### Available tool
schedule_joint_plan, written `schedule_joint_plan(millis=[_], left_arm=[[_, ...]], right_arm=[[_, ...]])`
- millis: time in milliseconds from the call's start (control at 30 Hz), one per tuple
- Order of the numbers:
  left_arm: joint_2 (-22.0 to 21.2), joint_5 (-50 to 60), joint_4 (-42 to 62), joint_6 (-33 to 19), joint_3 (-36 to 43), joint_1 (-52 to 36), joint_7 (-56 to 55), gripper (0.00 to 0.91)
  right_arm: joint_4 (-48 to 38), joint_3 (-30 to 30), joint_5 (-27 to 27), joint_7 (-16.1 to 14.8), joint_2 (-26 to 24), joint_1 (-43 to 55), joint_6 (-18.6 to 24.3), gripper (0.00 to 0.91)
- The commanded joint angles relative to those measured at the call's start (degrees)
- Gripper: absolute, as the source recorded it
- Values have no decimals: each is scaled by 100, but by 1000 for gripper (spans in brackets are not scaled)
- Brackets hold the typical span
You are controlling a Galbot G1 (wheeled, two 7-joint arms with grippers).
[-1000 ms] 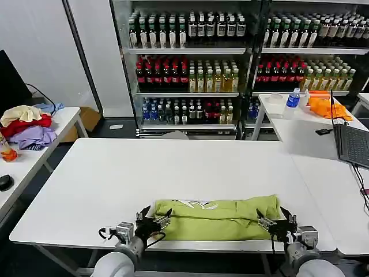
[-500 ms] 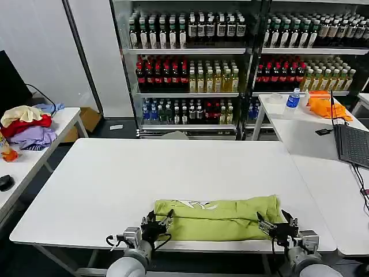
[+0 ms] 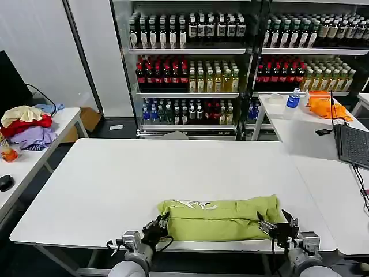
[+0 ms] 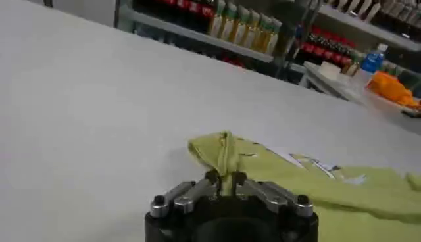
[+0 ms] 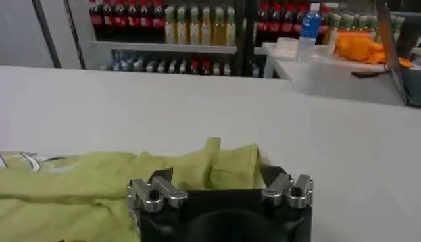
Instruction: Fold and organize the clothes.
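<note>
Left hand (image 3: 159,223) (image 3: 278,223) on T-shirt (image 3: 222,218)

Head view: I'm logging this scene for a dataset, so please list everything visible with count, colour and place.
T-shirt: one, lime yellow-green with a white-and-dark print, folded into a long band at the near edge of the middle table.
Middle table: one, white, before the robot.
Pile of clothes: one, cream, red and lavender, on the left side table.
Orange cloth: one, bright orange, on the right side table.
Water bottle: one, clear with a blue label, beside the orange cloth.
Laptop: one, dark, at the right edge.
Drink shelves: rows of bottles in dark, red, yellow and blue, behind the tables.
Left tool: shut on the T-shirt's left end.
Right tool: black, open, at the T-shirt's right end.
</note>
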Motion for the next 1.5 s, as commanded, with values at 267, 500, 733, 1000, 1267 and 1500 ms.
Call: schedule_joint_plan(millis=[267,500,733,1000,1267,1500], left_arm=[[561,-1983,-242,102,-1827,38,21,71],[1487,-2761,8,237,-2892,-58,-5,60],[1812,-2859,-116,339,-3242,-156,-36,60],[1047,-3279,-1294,430,-2032,-158,-269,60],[108,-3418,-1085,351,-874,-611,-298,60],[-347,-3291,-633,269,-223,-826,-313,60]], right_arm=[[-5,-7,30,-4,-3,61,-1,907],[0,4,104,-8,-36,126,-2,907],[13,7,133,-17,-62,126,5,907],[1,-52,106,-16,-124,85,3,907],[-23,-79,115,-16,-277,101,-3,907],[-52,-144,143,-30,-414,132,16,907]])
